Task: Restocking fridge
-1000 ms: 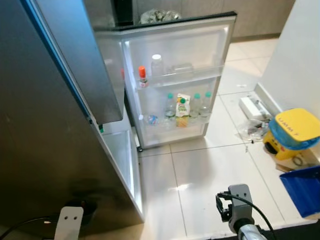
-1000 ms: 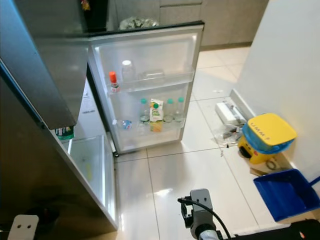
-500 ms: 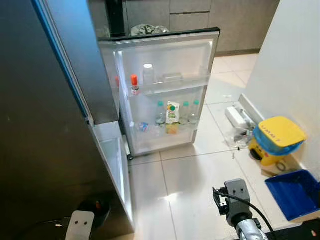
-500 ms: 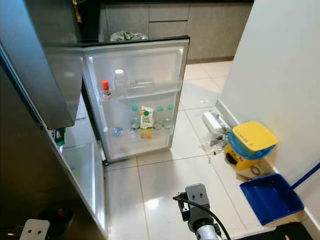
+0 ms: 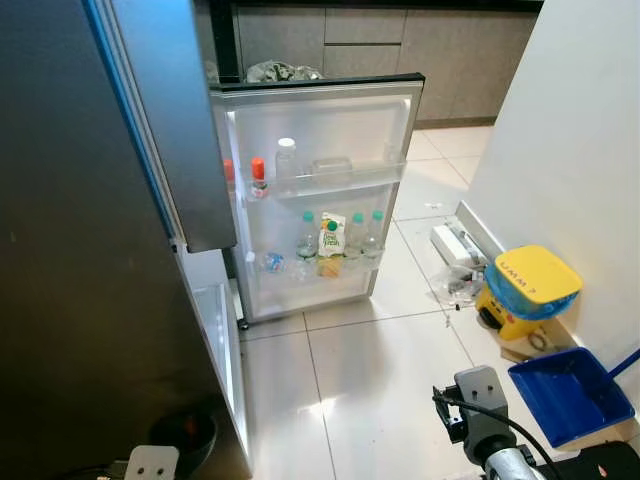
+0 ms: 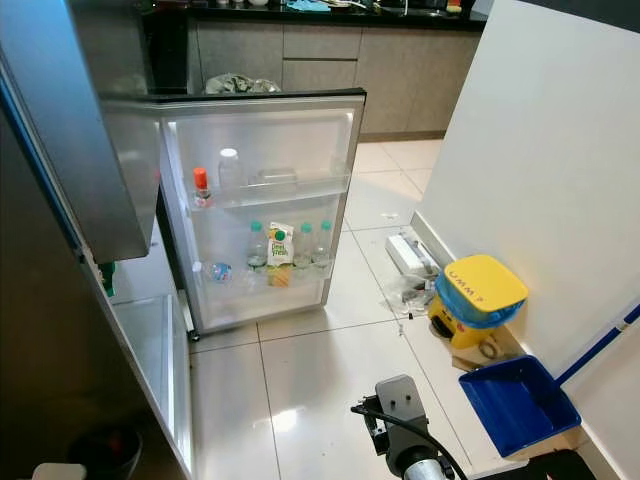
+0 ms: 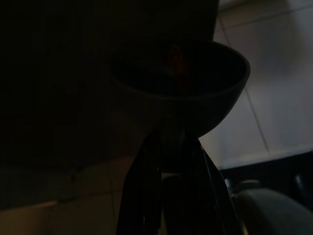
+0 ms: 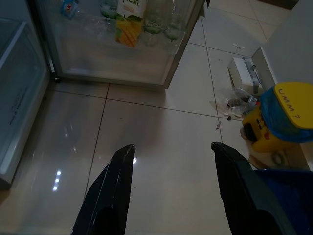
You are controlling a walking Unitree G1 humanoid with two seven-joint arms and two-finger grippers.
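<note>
The fridge's lower door (image 5: 315, 190) stands wide open. Its upper shelf carries a red-capped bottle (image 5: 258, 178) and a clear bottle (image 5: 287, 160). On the lower shelf stand a juice carton (image 5: 329, 240) and green-capped bottles (image 5: 356, 236), with a blue-labelled bottle (image 5: 272, 262) lying beside them. My right gripper (image 8: 172, 148) hangs open over the floor tiles, well short of the door, with nothing between its fingers. My left gripper (image 7: 166, 161) is low at my left, its fingers pinched together on a dark bowl (image 5: 185, 435) that has something red inside.
The upper fridge door (image 5: 180, 120) juts out at the left above a glass-fronted compartment (image 5: 215, 330). A white wall closes the right side. Along it sit a white box (image 5: 455, 243), a yellow and blue bin (image 5: 525, 290) and a blue dustpan (image 5: 570, 390).
The whole view has shifted and tilted up, so the camera moved; more of the back cabinets now show. The right gripper stays open and the bowl stays with the left arm.
</note>
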